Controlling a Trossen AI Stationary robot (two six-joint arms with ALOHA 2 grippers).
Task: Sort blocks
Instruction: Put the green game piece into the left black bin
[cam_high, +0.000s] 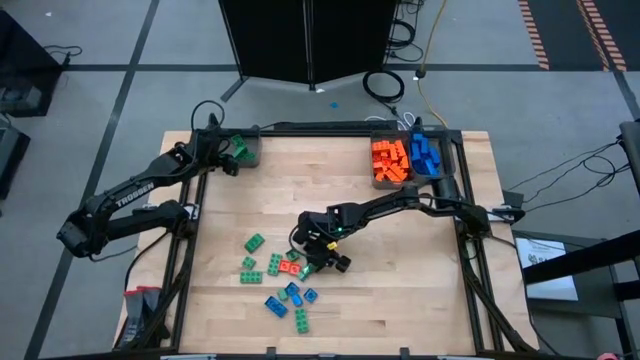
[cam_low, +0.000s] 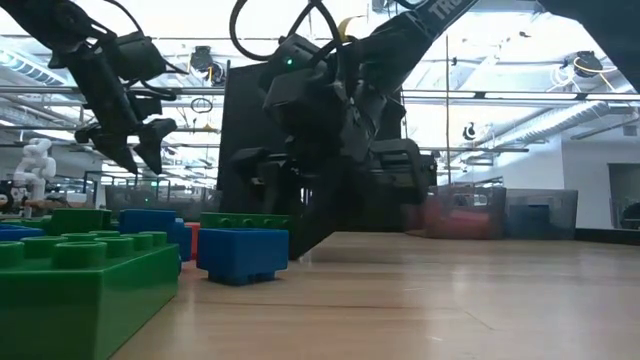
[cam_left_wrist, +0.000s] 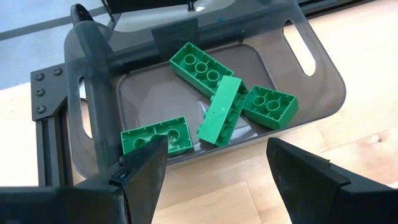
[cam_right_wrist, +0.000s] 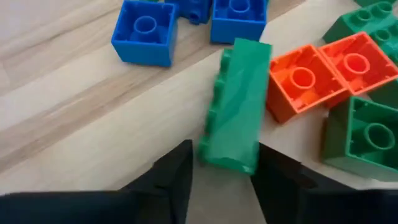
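Right wrist view: bare table (cam_right_wrist: 74, 124) beside my pile | right gripper (cam_right_wrist: 221, 165) fingers closing around a green block (cam_right_wrist: 236, 106) | left gripper (cam_left_wrist: 214, 168) fingers apart, empty, over green bin (cam_left_wrist: 323, 74).

Light wooden table (cam_high: 400, 290): loose blocks (cam_high: 280, 280) near front; grey bins (cam_high: 412, 160) at back corners.

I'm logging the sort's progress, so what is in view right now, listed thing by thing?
Green bricks in bin: four, green, grey bin at the table's far left corner.
Orange bricks: a heap, orange, far right bin.
Blue bricks: a heap, blue, bin beside the orange one.
Loose bricks: about a dozen, green, blue, orange, scattered near the table's front centre.
Long green brick: one, green, between the right tool's fingers.
Left tool: open, above the green bin.
Right tool: closing around the long brick.
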